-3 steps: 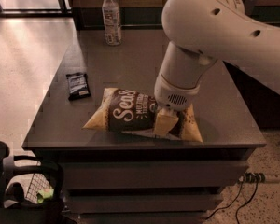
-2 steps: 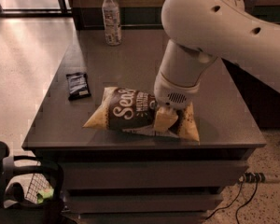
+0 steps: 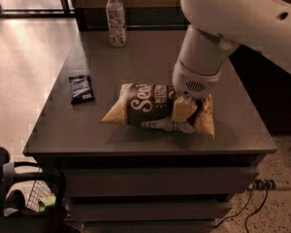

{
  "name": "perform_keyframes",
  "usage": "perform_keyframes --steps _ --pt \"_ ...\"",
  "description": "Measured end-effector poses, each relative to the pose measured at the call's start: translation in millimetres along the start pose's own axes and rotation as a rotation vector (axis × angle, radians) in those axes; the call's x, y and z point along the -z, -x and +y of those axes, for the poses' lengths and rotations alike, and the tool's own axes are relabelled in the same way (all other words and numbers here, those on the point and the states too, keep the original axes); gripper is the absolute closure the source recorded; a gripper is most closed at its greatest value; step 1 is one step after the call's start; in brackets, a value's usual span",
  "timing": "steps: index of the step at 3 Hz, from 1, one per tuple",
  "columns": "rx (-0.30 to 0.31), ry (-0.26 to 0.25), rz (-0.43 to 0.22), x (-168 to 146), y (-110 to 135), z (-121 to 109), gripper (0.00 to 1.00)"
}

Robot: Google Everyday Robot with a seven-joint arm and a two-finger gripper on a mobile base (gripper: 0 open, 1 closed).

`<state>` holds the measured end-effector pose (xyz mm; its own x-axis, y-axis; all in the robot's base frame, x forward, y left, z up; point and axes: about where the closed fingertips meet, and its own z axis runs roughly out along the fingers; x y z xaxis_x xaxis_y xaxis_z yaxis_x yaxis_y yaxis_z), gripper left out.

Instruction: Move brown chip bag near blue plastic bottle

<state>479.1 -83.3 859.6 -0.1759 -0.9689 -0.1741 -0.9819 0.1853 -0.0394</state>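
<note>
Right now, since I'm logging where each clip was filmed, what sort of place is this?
Probably an office or lab break area: a dark drawer cabinet holds snacks, the brown chip bag under the gripper and a blue plastic bottle, with a power strip on the floor.

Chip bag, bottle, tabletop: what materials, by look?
The brown chip bag: crinkled glossy film, probably plastic-foil. The blue plastic bottle: clear plastic, see-through, white cap. The table: smooth matte dark surface, maybe laminate. The gripper is down at the bag's right end.
</note>
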Motion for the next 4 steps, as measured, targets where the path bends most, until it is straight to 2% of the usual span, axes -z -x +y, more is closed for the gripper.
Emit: perform_keyframes --steps 1,2,3,4 --pt "-0.115 -0.141 0.021 45.3 -33.0 -53.5 1.0" --pt "-0.183 -0.234 0.033 72.1 -56.4 -92.4 1.0" --pt "-0.229 -0.302 0.04 91.6 -71.7 -149.7 1.0" --pt "-0.259 -0.355 0.042 105.1 -77.5 -196.2 1.0"
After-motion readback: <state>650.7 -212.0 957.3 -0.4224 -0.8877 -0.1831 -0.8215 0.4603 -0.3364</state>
